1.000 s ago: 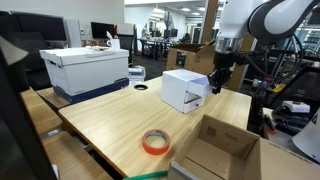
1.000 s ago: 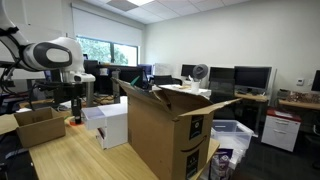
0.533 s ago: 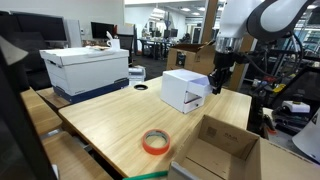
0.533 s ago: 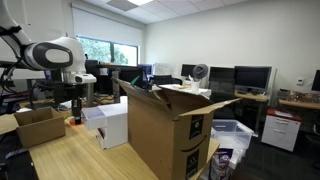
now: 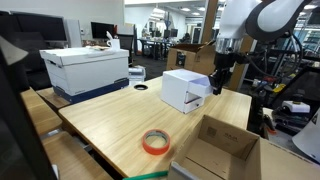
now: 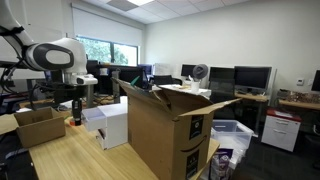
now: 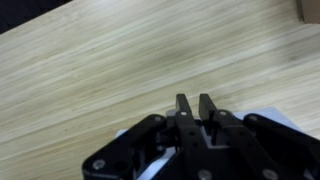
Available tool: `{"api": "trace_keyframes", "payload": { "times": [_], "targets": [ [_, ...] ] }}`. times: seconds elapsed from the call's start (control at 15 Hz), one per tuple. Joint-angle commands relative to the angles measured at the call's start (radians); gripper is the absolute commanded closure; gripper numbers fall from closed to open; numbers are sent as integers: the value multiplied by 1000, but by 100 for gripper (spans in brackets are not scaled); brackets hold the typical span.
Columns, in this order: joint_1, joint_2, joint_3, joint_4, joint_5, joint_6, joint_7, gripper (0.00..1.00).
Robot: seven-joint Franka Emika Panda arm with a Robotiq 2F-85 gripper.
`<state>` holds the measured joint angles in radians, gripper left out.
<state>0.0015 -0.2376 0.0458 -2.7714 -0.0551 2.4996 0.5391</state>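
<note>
My gripper (image 5: 216, 86) hangs above the wooden table (image 5: 110, 115), just beside the far edge of a small white box (image 5: 184, 90). In the wrist view the two black fingers (image 7: 194, 103) stand close together with only a narrow gap and most likely something between them. They point at bare wood (image 7: 100, 70). Bits of the white box (image 7: 290, 116) show under the gripper body. In an exterior view the gripper (image 6: 76, 108) hangs beside the white box (image 6: 110, 122).
An orange tape roll (image 5: 154, 142) lies near the table's front. An open cardboard box (image 5: 222, 148) stands at the front corner. A large white and blue box (image 5: 88, 68) sits at the far end. A tall open cardboard carton (image 6: 165, 130) fills one exterior view.
</note>
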Motion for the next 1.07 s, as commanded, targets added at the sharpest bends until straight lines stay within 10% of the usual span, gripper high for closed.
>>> {"api": "trace_keyframes", "payload": {
  "times": [0.0, 0.8, 0.87, 1.0],
  "targets": [
    [-15, -3, -2, -4, 37, -17, -67, 93],
    [-12, -10, -10, -4, 38, -56, -120, 92],
    [-11, -10, -10, -4, 40, -58, -122, 60],
    [-10, -11, -9, -4, 41, -66, -120, 61]
  ]
}}
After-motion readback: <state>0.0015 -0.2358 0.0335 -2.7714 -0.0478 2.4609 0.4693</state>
